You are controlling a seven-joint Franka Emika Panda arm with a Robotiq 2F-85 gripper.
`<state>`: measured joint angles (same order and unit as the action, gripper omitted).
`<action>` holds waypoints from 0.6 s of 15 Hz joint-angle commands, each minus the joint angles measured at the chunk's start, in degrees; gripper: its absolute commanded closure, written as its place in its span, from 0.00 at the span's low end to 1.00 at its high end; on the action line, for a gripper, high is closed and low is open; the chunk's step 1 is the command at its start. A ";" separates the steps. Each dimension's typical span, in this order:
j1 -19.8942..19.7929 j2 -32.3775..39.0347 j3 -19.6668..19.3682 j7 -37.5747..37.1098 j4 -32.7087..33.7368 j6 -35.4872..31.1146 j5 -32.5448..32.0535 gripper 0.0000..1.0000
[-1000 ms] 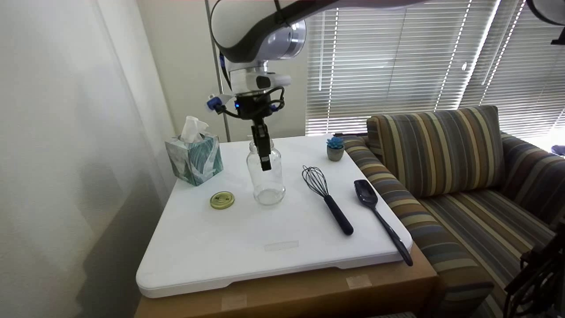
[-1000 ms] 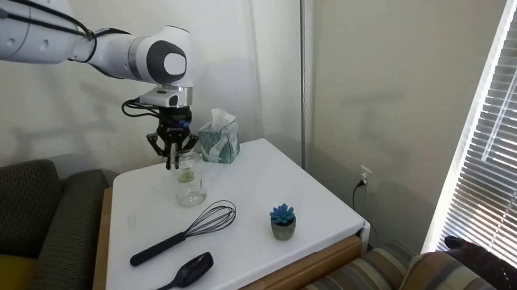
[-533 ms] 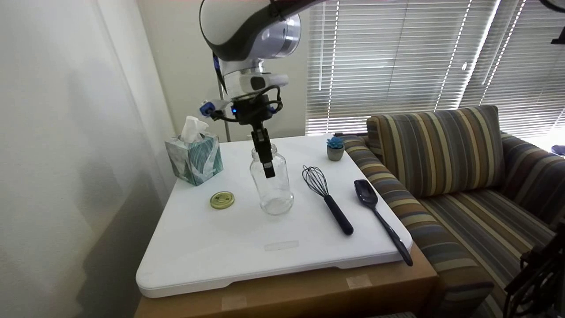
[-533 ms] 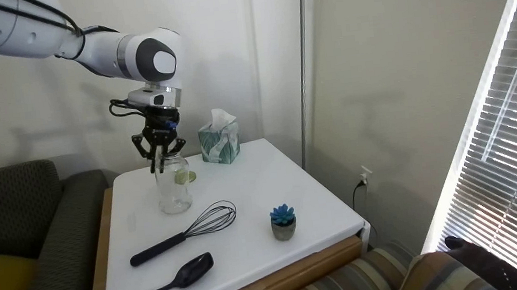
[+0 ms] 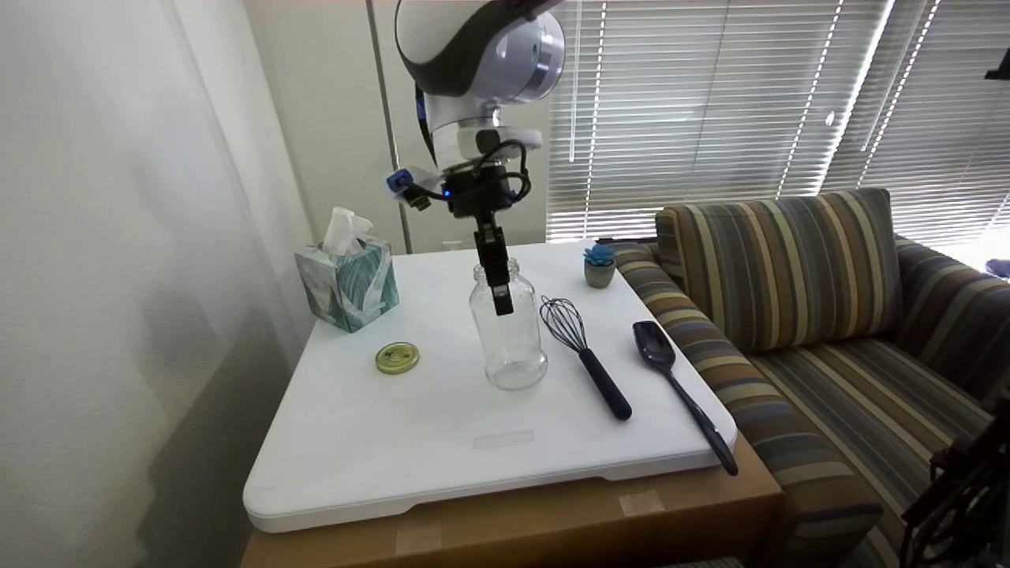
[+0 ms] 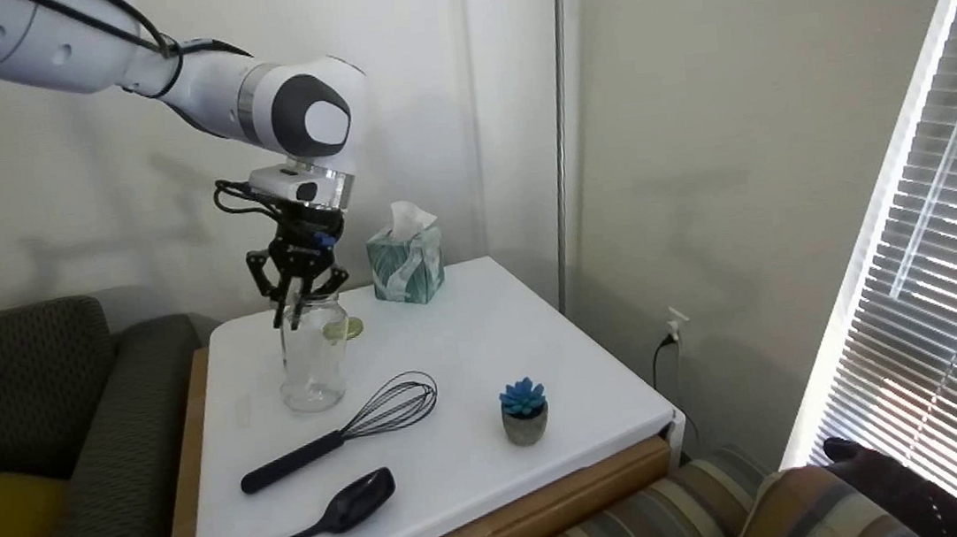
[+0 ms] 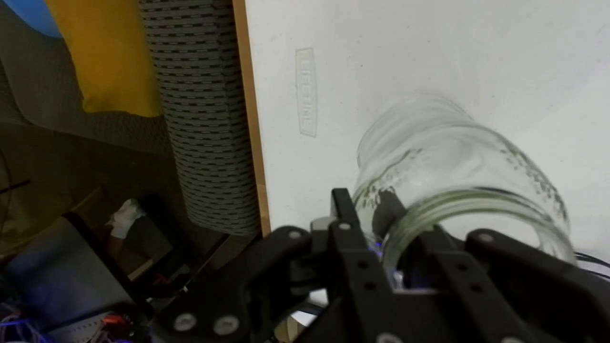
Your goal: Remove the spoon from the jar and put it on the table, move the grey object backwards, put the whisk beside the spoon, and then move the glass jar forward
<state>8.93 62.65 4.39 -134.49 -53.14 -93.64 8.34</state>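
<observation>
My gripper [image 7: 363,200] is shut on the rim of the glass jar [image 7: 457,152], one finger inside the mouth and one outside. The jar [image 5: 511,347] leans slightly; whether its base touches the white table [image 5: 355,450] is unclear. Close beside it lies the whisk [image 5: 604,383], black handle towards the front edge. Farther out is the black spoon [image 5: 655,343], its handle end poking past the table's edge. At the back corner stands the grey object [image 5: 600,274], a small grey pot with a blue succulent. In an exterior view the gripper [image 6: 287,321] is seen at the jar's mouth.
A teal tissue box [image 5: 347,288] stands near the wall. The flat yellow-green lid [image 5: 397,357] lies on the table on that same side. A striped armchair [image 5: 710,331] adjoins the table's side, and a dark grey sofa [image 6: 131,429] borders another edge.
Gripper and jar have shifted together across the table, away from the lid and closer to the whisk's side and front. Whisk, spoon and potted succulent have stayed where they were.
</observation>
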 commanded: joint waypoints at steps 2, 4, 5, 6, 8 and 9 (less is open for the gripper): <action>-2.62 -4.78 0.93 1.30 -8.72 -0.27 3.33 0.95; -2.75 -6.23 0.55 0.24 -11.50 -3.26 4.49 0.95; -2.67 -6.82 0.39 -0.33 -12.76 -4.80 4.89 0.95; -2.56 -7.61 0.28 -1.09 -14.19 -6.52 5.37 0.95; -2.12 -9.67 0.21 -2.53 -18.24 -10.49 6.02 0.95; -1.18 -10.85 -0.72 -3.03 -20.57 -13.06 7.18 0.95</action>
<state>7.13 56.96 4.40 -136.64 -64.04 -99.35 12.86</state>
